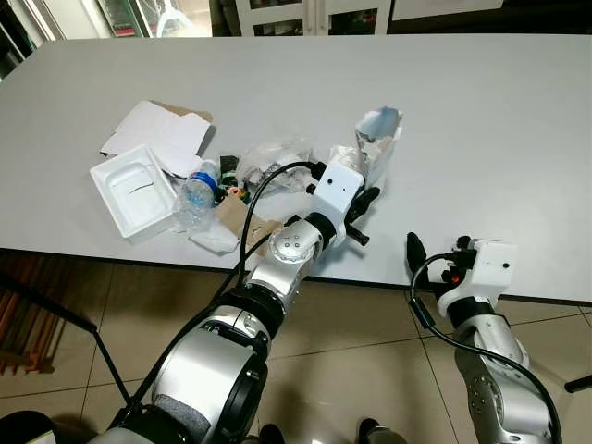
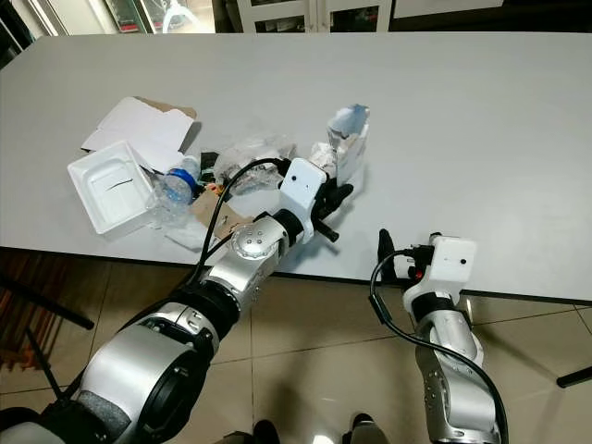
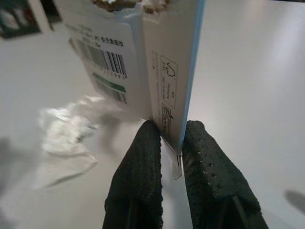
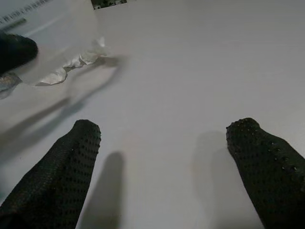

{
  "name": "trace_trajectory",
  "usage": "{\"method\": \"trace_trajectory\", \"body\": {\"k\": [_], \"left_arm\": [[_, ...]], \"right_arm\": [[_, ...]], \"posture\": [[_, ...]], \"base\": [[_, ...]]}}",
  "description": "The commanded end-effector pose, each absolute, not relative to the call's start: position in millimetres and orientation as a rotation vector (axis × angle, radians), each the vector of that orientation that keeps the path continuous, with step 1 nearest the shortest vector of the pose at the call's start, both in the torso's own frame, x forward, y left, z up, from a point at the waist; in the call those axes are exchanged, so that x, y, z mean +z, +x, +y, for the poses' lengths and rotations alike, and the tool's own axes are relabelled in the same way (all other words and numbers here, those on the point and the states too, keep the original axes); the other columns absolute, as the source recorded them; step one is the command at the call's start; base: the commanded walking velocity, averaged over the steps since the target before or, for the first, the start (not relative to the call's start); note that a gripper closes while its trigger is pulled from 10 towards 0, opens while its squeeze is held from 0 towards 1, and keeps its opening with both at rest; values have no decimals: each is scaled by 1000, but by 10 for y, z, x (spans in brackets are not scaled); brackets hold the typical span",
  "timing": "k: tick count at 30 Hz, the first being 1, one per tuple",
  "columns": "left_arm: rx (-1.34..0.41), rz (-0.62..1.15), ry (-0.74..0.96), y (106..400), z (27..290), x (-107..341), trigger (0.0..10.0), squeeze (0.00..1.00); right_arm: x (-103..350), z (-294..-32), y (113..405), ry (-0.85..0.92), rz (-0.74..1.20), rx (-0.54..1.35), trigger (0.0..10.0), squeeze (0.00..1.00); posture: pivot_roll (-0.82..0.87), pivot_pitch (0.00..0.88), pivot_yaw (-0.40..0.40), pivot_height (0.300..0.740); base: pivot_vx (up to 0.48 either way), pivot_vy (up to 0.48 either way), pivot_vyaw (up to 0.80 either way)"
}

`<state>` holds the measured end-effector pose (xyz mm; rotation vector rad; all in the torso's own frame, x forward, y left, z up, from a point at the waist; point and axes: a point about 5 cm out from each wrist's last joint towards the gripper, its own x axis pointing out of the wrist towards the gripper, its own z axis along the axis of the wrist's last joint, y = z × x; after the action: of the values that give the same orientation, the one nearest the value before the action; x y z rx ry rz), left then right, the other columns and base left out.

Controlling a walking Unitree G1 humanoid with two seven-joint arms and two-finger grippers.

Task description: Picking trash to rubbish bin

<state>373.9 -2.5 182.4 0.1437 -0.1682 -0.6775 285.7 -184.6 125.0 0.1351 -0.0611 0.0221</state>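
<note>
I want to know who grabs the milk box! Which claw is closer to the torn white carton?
Left. The left claw is shut on the torn white carton, pinching its edge. The right claw hangs open over the white table near its front edge, apart from the carton.

torn white-blue carton (image 1: 379, 141) upright, open ragged top, barcode side visible | pinched at lower edge between left tool (image 3: 172, 143) fingers | on grey counter (image 1: 481, 129), right of trash pile

I stand in what looks like an office or meeting room: a long white bench (image 1: 481, 120), tan tiled floor (image 1: 370, 351), and glass-fronted cabinets (image 1: 305, 14) behind it.
</note>
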Motion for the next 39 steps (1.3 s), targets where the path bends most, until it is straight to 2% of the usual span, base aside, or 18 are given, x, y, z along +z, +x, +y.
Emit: {"method": "trace_trajectory", "body": {"k": [1, 6, 7, 10, 18, 22, 26, 27, 39], "left_arm": [[-616, -198, 148, 3683, -66, 1763, 10000, 0], [-492, -265, 221, 3733, 119, 1796, 10000, 0], [-410, -301, 270, 3754, 280, 1786, 10000, 0], [-348, -318, 283, 3770, 412, 1780, 10000, 0], [-204, -378, 322, 3800, 658, 1858, 10000, 0], [-143, -532, 314, 3724, 871, 2039, 10000, 0], [-114, -530, 349, 3704, 978, 2066, 10000, 0], [-84, -513, 354, 3707, 1052, 2070, 10000, 0], [7, -439, 370, 3581, 1288, 1929, 10000, 0]], "right_arm": [[992, -1823, 2827, 150, 62, 8, 10000, 0], [1013, -1850, 2890, 147, 48, -7, 10000, 0], [1026, -1864, 2923, 143, 42, -12, 10000, 0], [1034, -1867, 2951, 140, 39, -11, 10000, 0], [1069, -1847, 2992, 135, 25, 1, 10000, 0], [1150, -1794, 3021, 133, -4, 64, 10000, 0], [1164, -1773, 3042, 132, -5, 99, 10000, 0], [1166, -1718, 3036, 123, 0, 157, 10000, 0], [1207, -1559, 3047, 120, 2, 316, 10000, 0]], "posture": [[-268, 162, 144, 740], [-255, 140, 139, 740], [-246, 132, 136, 740], [-236, 123, 131, 740], [-220, 118, 119, 740], [-205, 117, 110, 740], [-196, 118, 106, 740], [-182, 114, 100, 740], [-155, 106, 85, 740]], "base": [[0, 0, 0], [0, 0, 0], [0, 0, 0], [0, 0, 0], [0, 0, 0], [0, 0, 0], [0, 0, 0], [0, 0, 0], [0, 0, 0]]}}
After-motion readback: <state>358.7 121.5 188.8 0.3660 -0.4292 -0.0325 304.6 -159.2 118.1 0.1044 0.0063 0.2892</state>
